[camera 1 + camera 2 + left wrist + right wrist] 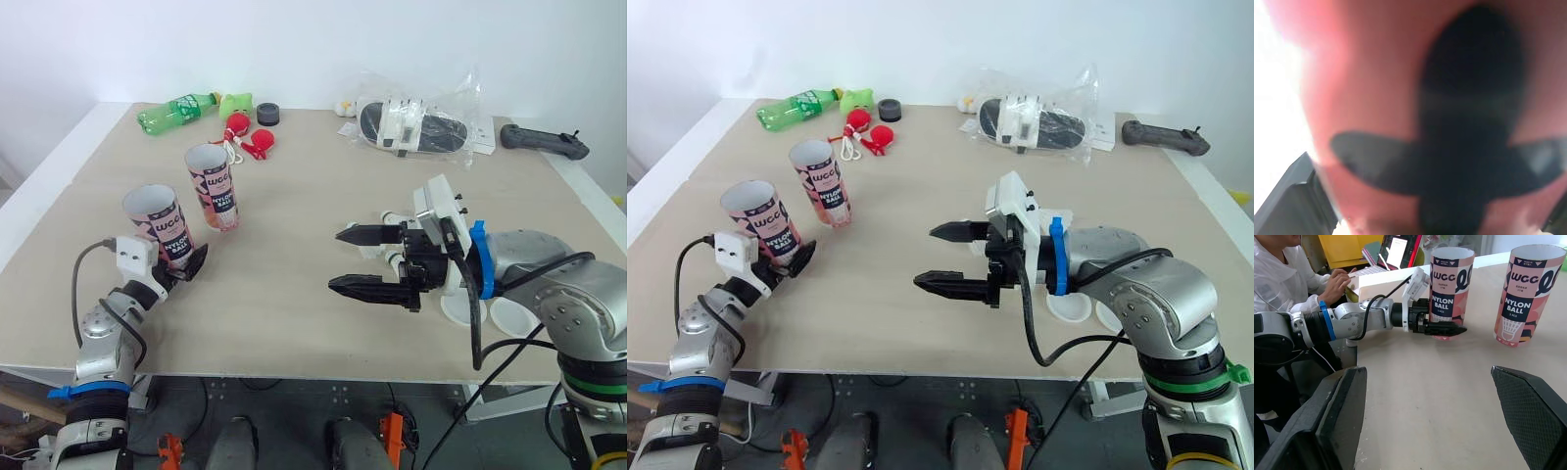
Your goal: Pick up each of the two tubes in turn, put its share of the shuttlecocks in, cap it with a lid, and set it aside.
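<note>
Two pink, open-topped shuttlecock tubes stand at the table's left. My left gripper [179,264] is closing around the base of the near tube [157,217], its black finger [1445,329] lying across the tube's front. The far tube [213,186] stands free just behind it. At the centre right, my right gripper [335,258] hovers open above the table with nothing between its fingers, pointing toward the tubes. Two white lids [458,309] lie flat beneath the right forearm. Small white shuttlecocks [390,216] peek out behind the right gripper, mostly hidden.
Along the back edge lie a green bottle [176,110], a green toy [236,104], a black roll [267,115], red pieces [251,138], a plastic bag [416,122] and a black controller [544,142]. A person [1283,279] sits beyond the table's left side.
</note>
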`<state>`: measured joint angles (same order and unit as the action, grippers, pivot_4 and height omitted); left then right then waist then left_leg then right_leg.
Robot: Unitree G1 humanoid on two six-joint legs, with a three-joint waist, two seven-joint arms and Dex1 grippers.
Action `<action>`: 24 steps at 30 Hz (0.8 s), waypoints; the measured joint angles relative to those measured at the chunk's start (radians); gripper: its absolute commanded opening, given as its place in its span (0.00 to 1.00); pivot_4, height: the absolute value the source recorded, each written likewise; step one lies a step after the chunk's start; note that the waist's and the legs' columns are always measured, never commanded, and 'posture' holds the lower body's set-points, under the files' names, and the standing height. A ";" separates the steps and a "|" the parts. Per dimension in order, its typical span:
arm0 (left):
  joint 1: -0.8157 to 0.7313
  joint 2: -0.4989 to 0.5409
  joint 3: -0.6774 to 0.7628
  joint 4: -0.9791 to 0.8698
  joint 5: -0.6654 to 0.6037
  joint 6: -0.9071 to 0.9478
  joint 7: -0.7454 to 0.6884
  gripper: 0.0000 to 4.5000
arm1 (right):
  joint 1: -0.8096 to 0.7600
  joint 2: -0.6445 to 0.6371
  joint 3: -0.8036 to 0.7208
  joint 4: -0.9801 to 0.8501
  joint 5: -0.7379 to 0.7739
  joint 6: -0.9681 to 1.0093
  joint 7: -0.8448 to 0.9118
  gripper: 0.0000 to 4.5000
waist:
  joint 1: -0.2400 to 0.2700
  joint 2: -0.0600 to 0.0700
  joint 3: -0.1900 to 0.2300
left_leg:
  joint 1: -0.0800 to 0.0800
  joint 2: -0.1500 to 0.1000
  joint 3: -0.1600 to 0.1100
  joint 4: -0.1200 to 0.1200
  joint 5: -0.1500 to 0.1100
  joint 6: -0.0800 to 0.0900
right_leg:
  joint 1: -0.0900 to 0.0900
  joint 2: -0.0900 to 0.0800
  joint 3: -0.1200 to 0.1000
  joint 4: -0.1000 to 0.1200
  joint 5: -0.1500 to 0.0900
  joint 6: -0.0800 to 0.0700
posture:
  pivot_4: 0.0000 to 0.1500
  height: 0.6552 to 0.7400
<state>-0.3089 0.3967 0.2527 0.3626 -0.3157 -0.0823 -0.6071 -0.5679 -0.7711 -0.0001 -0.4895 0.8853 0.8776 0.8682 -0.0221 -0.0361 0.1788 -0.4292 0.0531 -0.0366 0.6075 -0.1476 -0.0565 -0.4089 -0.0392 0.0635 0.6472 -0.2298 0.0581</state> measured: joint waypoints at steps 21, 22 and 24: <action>0.143 0.437 -0.145 -0.531 -0.099 0.459 -0.365 0.77 | 0.539 0.141 -0.211 -0.178 -0.198 -0.144 -0.363 1.00 | -0.001 0.001 0.000 | 0.001 0.006 0.004 -0.001 -0.002 -0.002 | -0.003 0.004 0.001 0.000 -0.003 -0.004 | 1.00 1.00; 0.106 0.477 -0.152 -0.540 -0.100 0.493 -0.393 0.77 | 0.579 0.161 -0.210 -0.180 -0.255 -0.177 -0.403 1.00 | -0.001 0.004 0.001 | 0.001 0.006 0.006 -0.001 -0.002 -0.002 | -0.004 0.003 0.002 0.000 -0.003 -0.004 | 1.00 1.00; 0.044 0.524 -0.182 -0.552 -0.098 0.540 -0.431 0.77 | 0.634 0.178 -0.207 -0.188 -0.337 -0.232 -0.448 1.00 | -0.001 0.005 0.001 | 0.001 0.006 0.007 -0.001 -0.002 -0.002 | -0.004 0.003 0.004 0.000 -0.002 -0.004 | 1.00 1.00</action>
<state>-0.2654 0.9206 0.0707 -0.1894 -0.4136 0.4580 -1.0382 0.0657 -0.5935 -0.2072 -0.6772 0.5480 0.6454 0.4200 -0.0230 -0.0315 0.1797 -0.4284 0.0594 -0.0293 0.6064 -0.1500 -0.0587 -0.4133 -0.0362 0.0673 0.6476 -0.2320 0.0539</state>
